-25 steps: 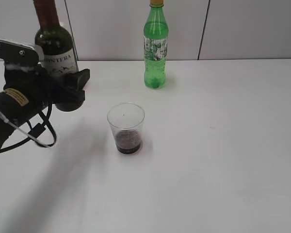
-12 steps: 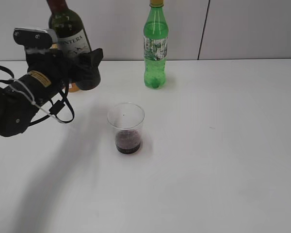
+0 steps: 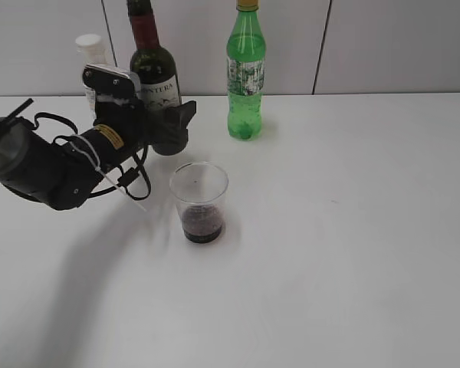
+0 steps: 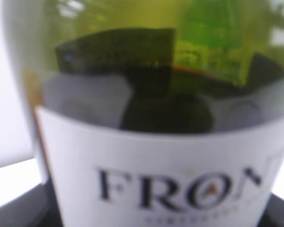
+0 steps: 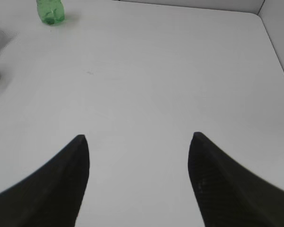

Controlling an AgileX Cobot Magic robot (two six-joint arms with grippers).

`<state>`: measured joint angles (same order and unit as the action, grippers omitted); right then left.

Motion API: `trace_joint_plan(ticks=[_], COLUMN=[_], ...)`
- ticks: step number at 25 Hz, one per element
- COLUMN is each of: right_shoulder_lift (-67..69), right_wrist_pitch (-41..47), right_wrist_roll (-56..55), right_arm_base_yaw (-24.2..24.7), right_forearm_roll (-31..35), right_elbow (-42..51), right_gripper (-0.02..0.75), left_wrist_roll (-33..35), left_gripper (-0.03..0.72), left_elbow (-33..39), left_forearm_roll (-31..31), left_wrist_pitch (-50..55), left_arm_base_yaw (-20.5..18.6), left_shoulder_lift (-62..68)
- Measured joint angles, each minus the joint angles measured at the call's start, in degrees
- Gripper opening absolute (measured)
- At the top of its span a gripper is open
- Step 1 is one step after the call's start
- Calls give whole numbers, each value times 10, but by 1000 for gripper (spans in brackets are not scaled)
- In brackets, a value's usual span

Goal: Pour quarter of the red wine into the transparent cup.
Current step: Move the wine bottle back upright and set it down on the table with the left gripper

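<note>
Wine bottle [image 3: 155,65] sits upright in your left gripper [image 3: 172,126], jaws clamped round its lower body; up close the white label [image 4: 156,179] fills your wrist view. Just right of and below that gripper, the cup [image 3: 199,202] stands on the table [image 3: 353,230] with dark wine [image 3: 202,225] at its bottom. Your right gripper [image 5: 138,142] hangs spread over bare table, grasping nothing, the green bottle [image 5: 49,12] far ahead-left.

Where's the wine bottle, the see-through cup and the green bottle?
wine bottle [image 3: 159,86], exterior view, on its white label.
see-through cup [image 3: 199,190], exterior view, on its clear wall above the wine.
green bottle [image 3: 246,84], exterior view, on its middle.
</note>
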<state>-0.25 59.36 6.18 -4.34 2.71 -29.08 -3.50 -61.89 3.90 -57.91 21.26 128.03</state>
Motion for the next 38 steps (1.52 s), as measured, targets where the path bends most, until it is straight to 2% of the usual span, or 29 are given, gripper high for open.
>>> trace_joint_plan(ticks=[8,38], right_shoulder_lift=[0,0], right_wrist_pitch=[0,0], right_wrist_roll=[0,0], right_arm_base_yaw=[0,0], right_forearm_roll=[0,0], right_elbow=[0,0], right_gripper=[531,531], left_wrist_roll=[0,-1], left_gripper=[546,546], left_elbow=[-22,-24], left_forearm_roll=[3,4], left_wrist_pitch=[6,25], left_arm_base_yaw=[-1,-7], left_shoulder_lift=[44,51])
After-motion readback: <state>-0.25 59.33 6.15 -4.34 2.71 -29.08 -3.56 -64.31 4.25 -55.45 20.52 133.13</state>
